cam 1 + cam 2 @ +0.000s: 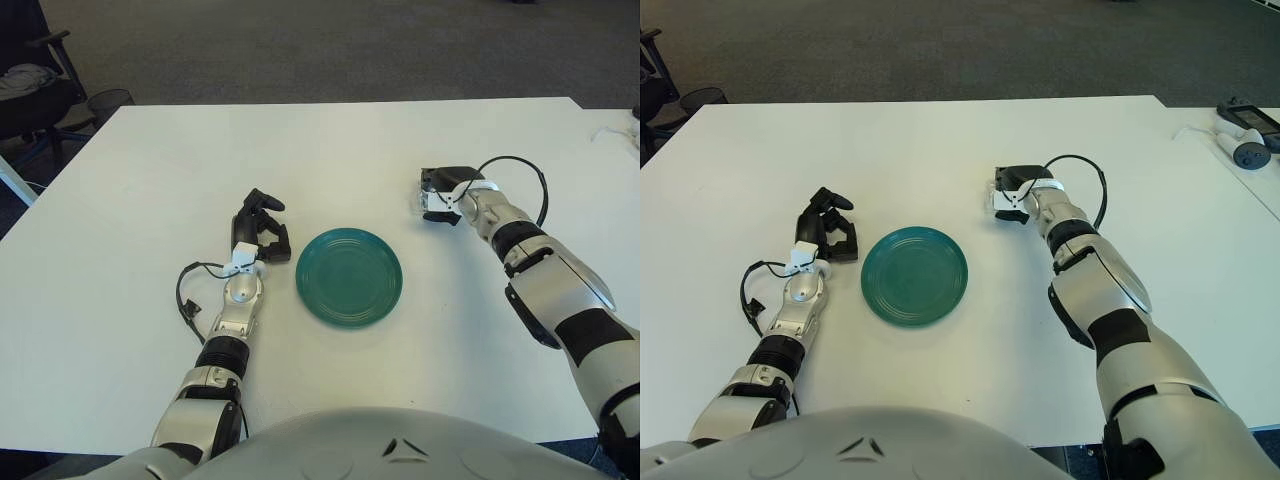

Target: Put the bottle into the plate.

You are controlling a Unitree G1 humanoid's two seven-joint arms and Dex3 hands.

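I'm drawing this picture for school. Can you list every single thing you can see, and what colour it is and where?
Round teal ceramic-looking plate: one, teal green, near the middle of the table, with nothing on it.
Big white rectangular table: one, white, filling most of the view.
Bottle: none clearly visible; if the right hand covers one, it is hidden.
Black office chair: one, black, on the floor past the table's far left corner.
Small white and grey gadgets: a few, on a neighbouring white surface at the far right.
Grey carpet floor: beyond the table.
Left hand: one, black fingers, just left of the plate, holding nothing.
Right hand: one, black and white, right of and beyond the plate.
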